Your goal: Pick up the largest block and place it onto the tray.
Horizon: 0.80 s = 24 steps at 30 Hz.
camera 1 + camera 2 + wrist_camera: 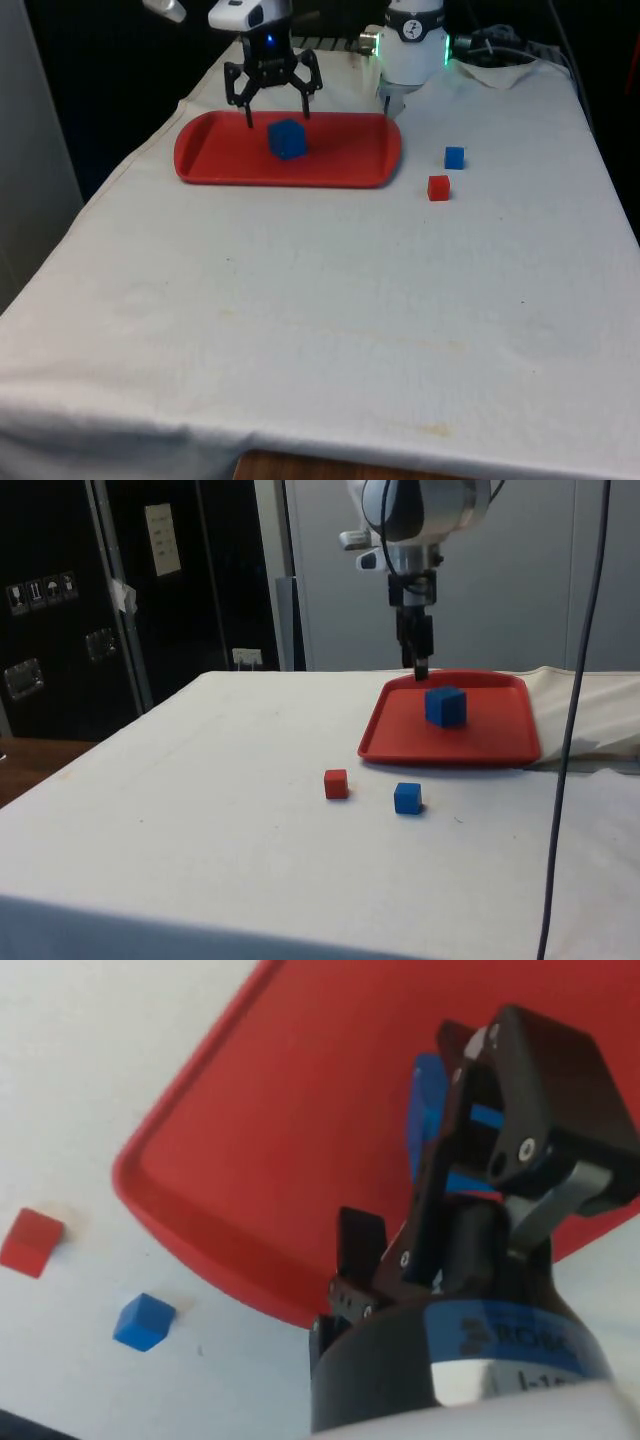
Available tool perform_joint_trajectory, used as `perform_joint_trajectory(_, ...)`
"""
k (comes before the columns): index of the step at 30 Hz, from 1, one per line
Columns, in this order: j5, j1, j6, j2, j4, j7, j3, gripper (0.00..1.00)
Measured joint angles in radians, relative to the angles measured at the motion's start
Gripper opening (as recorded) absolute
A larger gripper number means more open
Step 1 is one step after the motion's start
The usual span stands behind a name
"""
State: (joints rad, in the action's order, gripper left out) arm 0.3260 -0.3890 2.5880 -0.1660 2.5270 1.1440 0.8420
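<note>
On the white cloth (330, 330), the small red block (438, 188) lies nearest, with the small blue block (454, 157) just beyond it at about one o'clock; both sit apart from the tray, at its three o'clock. Farther back, the large blue block (287, 139) rests on the red tray (200, 160), near its middle; the gripper (273, 105) hangs just above and slightly in front of the block, jaws released and spread, holding nothing.

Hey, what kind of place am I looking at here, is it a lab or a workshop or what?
Most likely a robotics lab or test room. A gripper hangs over a red tray on a table under a white cloth, with small toy-like blocks laid out as a set exercise, and dark cabinets stand behind.
</note>
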Motion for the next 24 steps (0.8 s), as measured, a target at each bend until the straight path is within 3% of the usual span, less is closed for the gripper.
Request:
perform_joint_trajectory(10,-0.002,-0.011,-0.069,0.004,-0.09,-0.048,-0.019,1.0)
perform_joint_trajectory(24,-0.002,-0.014,-0.139,-0.005,-0.206,-0.11,-0.061,1.0)
